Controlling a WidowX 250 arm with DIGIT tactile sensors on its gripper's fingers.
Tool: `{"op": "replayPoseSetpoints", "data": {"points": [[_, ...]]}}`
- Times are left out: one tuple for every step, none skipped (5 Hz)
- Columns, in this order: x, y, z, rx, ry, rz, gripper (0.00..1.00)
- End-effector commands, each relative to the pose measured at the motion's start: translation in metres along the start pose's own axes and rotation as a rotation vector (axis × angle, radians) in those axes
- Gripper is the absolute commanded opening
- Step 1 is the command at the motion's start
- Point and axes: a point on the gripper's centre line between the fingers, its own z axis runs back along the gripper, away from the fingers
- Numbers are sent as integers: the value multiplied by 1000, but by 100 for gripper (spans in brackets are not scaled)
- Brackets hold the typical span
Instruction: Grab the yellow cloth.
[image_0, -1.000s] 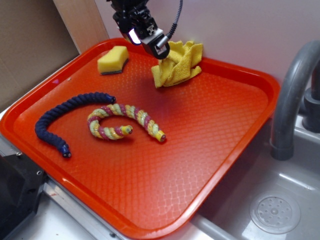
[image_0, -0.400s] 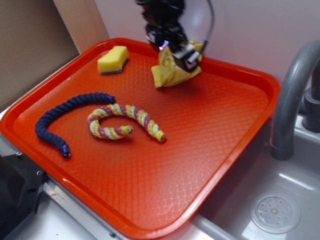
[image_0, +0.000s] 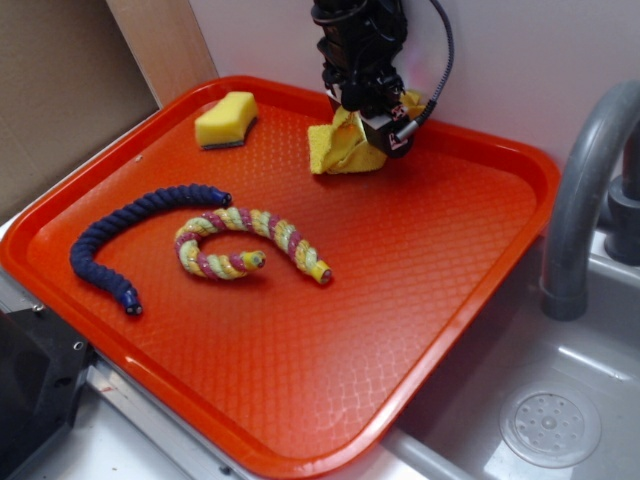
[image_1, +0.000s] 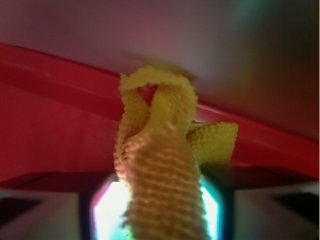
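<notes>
Your gripper (image_0: 372, 122) has swung right from beside the cloth (image_0: 335, 148) and dropped onto it; the cloth, at the far edge of the tray (image_0: 520, 200), is now bunched tighter beneath it. In the wrist view a fold of cloth (image_1: 160, 165) rises right between the jaws, so you look placed to pinch, but you cannot tell whether they have closed. No writing or brand is readable anywhere.
</notes>
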Motion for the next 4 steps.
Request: {"op": "replayPoseSetpoints", "data": {"points": [[-3, -7, 47, 16, -49, 22, 0], [-33, -13, 101, -73, -56, 60, 0], [-65, -28, 155, -92, -96, 125, 0], [-78, -37, 206, -100, -124, 147, 0]]}}
